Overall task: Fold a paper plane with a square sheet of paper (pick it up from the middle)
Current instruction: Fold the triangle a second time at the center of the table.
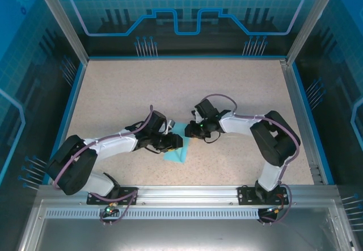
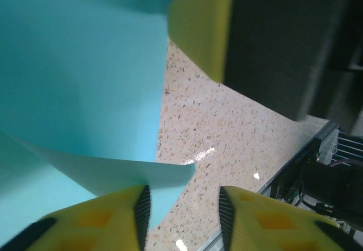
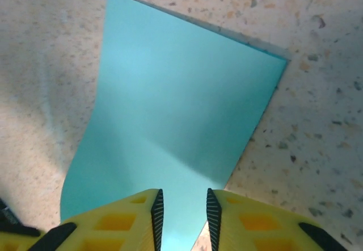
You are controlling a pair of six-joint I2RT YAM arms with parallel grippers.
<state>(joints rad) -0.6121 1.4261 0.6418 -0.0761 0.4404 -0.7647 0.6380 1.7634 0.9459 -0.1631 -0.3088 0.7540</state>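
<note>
Early days on this one, I'd say. The square sheet of paper (image 1: 177, 154) is nowhere near a dart shape yet: no nose, no wings, no centre crease I can make out. It isn't lying fully flat on the table (image 1: 170, 86) either. In the right wrist view the sheet (image 3: 176, 120) bows up along one side, with a soft band of shade across it (could be a bend starting, can't tell if it's an actual pressed crease). So some of the folding is done, with more left, as far as I can judge. The left gripper (image 1: 174, 142) and right gripper (image 1: 190, 130) are nose to nose over the sheet, nearly touching each other. Left gripper (image 2: 184, 197): jaws apart with bare table showing in the gap. Most of the sheet (image 2: 79, 80) rises ahead of it on its left-finger side, and a loose corner of a flap pokes into the gap right by that finger's pad, not pinched. A yellow finger (image 2: 201, 29) just ahead and above it is the right gripper's, I reckon. Right gripper (image 3: 181, 200): jaws a narrow slit apart, not clamped. The sheet starts right at its fingertips, shows through the slit, and stretches straight ahead of it.
</note>
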